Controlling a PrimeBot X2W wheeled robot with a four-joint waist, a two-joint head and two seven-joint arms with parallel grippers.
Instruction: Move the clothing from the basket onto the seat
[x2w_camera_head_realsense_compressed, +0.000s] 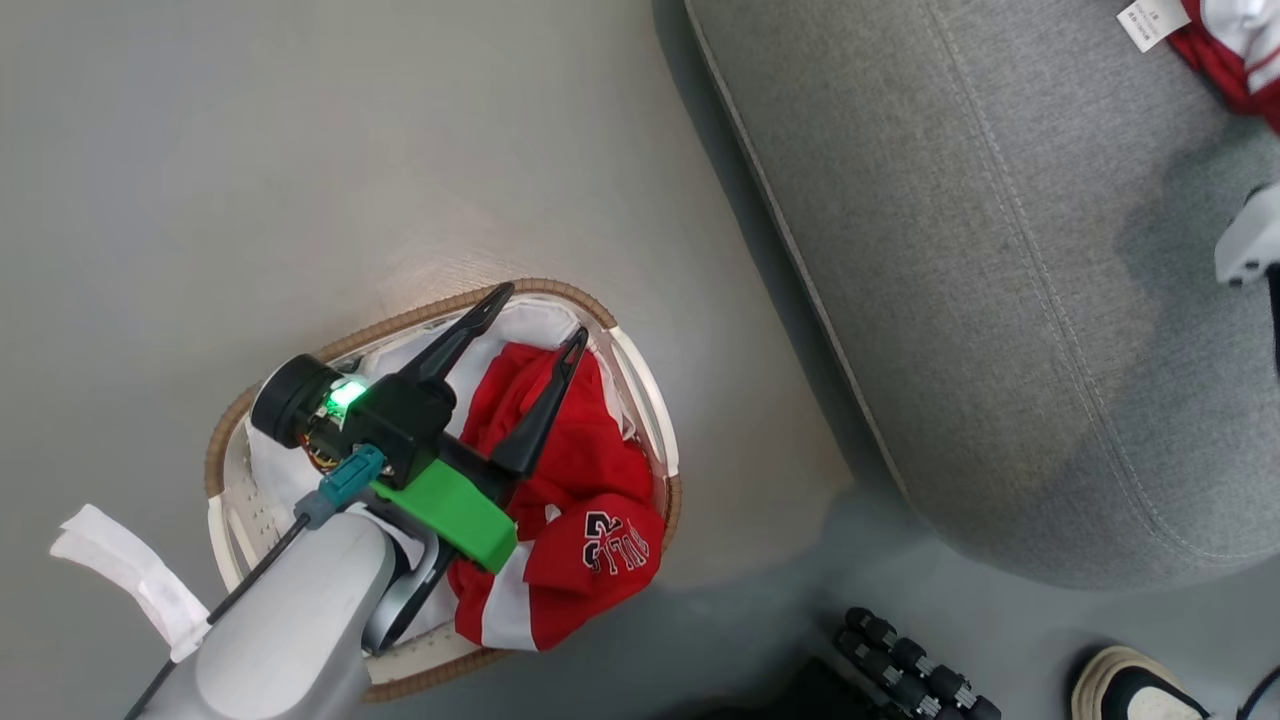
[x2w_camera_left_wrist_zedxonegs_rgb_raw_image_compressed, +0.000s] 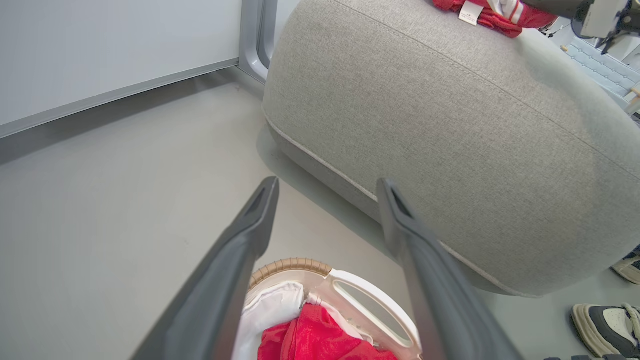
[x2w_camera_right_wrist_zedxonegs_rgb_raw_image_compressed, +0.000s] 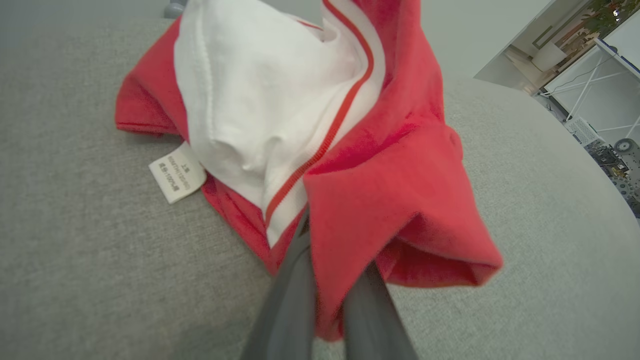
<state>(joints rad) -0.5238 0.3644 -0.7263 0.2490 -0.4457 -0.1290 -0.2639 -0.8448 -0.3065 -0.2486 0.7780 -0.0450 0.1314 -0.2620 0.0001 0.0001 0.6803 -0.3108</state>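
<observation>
Jersey (x2w_camera_head_realsense_compressed: 600, 480): looked soft, limp; best pinched at a raised fold.
Left gripper (x2w_camera_head_realsense_compressed: 542, 312): gaped wide above the basket (x2w_camera_head_realsense_compressed: 655, 425).
Right gripper (x2w_camera_right_wrist_zedxonegs_rgb_raw_image_compressed: 332, 295): gripped another red garment (x2w_camera_right_wrist_zedxonegs_rgb_raw_image_compressed: 400, 190).

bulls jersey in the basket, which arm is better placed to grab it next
Left. The left gripper, open, hangs right above the jersey in the basket. The right gripper is shut on another red garment over on the seat.
</observation>
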